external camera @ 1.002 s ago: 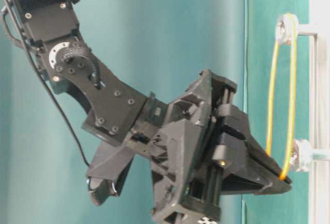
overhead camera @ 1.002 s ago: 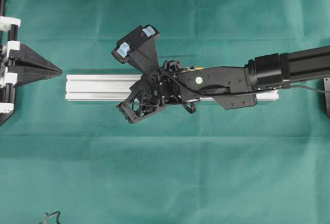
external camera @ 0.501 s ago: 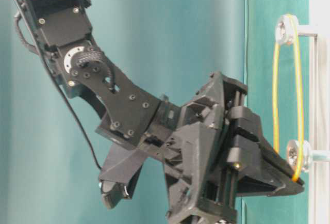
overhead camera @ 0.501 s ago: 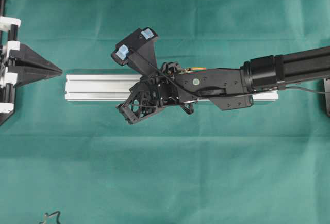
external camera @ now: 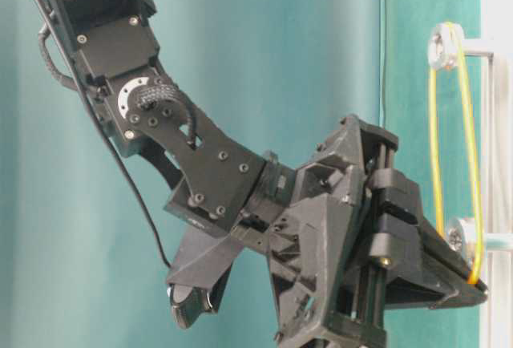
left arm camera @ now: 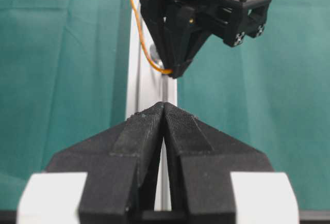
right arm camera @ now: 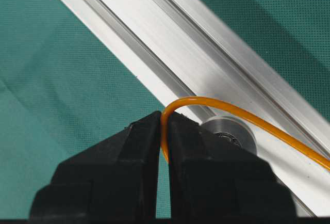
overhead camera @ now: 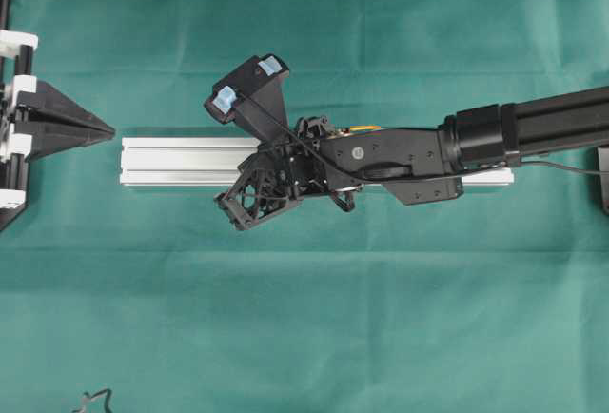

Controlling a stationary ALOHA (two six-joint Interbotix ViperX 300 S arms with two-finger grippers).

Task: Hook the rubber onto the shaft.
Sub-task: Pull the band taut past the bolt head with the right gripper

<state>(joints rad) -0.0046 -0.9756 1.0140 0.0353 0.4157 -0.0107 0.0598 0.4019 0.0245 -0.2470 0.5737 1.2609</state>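
Right pincer [right arm camera: 162, 131]: I have it closed on the rubber [right arm camera: 247, 118], pinching the loop's end just beside the shaft [right arm camera: 229, 133] on the rail [overhead camera: 181, 162].
Left pincer [left arm camera: 163, 111]: closed, empty, well apart.

Green cloth [overhead camera: 304, 337] covers the whole table, creased in faint horizontal and vertical fold lines. A silver aluminium rail [overhead camera: 181, 163] lies lengthwise across the middle of it, grooved along its top. Small black tangle of wire [overhead camera: 92, 401] at the lower left edge, well apart from the rail. In the table-level view the cloth [external camera: 264, 67] fills the background.
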